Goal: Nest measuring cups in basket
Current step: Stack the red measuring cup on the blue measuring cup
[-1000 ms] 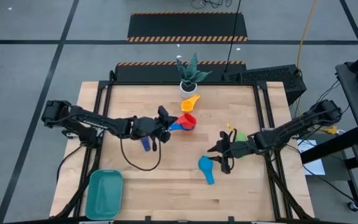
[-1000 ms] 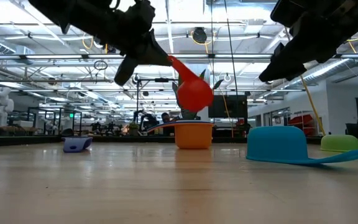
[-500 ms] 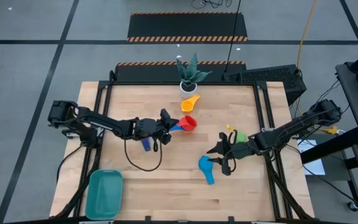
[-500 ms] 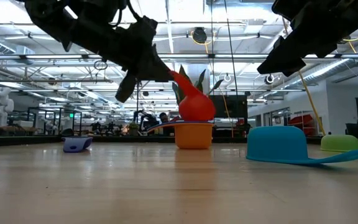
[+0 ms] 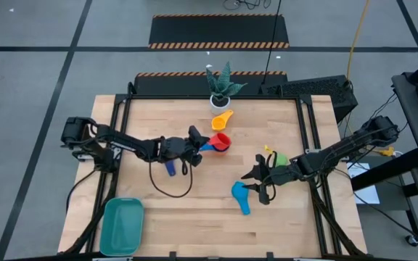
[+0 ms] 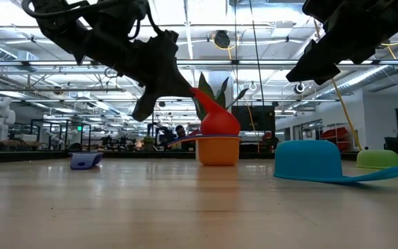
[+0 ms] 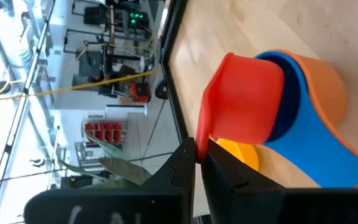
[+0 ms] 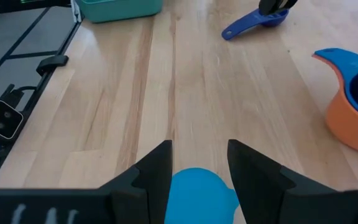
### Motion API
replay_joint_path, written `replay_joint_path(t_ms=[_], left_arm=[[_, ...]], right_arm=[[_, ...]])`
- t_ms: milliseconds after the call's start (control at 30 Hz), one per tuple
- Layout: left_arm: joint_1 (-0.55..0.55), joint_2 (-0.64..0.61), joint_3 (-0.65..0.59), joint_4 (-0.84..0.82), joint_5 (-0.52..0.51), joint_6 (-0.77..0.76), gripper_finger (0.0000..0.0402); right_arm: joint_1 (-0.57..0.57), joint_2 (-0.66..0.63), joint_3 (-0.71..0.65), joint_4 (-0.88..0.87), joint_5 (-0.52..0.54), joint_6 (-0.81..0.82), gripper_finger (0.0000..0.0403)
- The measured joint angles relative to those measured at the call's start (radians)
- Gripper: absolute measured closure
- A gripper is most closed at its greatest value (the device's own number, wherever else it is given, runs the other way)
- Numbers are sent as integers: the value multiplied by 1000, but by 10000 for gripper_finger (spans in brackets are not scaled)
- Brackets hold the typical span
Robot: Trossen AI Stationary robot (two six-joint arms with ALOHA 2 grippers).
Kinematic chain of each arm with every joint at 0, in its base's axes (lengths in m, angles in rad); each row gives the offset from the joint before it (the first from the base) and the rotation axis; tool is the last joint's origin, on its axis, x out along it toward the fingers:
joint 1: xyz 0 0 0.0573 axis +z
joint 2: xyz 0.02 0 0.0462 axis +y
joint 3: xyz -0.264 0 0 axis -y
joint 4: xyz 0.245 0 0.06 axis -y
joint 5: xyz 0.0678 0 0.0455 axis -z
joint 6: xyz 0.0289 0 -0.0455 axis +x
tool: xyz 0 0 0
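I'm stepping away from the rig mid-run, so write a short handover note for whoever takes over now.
Left gripper: shut on the red cup by its handle, lowering it into a blue cup nested in an orange cup mid-table.
Right gripper: open, hovering over the light blue cup, upside down.
Elsewhere: navy cup loose by the left arm; green cup and another orange cup on the table.
Basket: near-left corner, no cups in it.
Left: finish nesting, move all into the basket.

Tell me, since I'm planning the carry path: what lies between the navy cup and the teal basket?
Nothing but bare wood: in the high view the stretch from the navy cup to the basket is empty table.
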Motion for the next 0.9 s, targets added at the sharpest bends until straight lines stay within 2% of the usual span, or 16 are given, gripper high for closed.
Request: replay_joint_path(t_ms=[133, 333, 533, 767, 900], left_arm=[[4, 0, 0, -30, 0, -13, 341], [4, 0, 0, -28, -1, -91, 250], [4, 0, 0, -32, -69, -133, 185], [4, -8, 0, -162, -257, -259, 163], [4, -8, 1, -266, -301, -356, 163]], right_arm=[[0, 0, 0, 0, 0, 0, 255], [0, 0, 0, 0, -2, 0, 255], [0, 0, 0, 0, -4, 0, 255], [0, 0, 0, 0, -4, 0, 255], [0, 0, 0, 0, -5, -4, 255]])
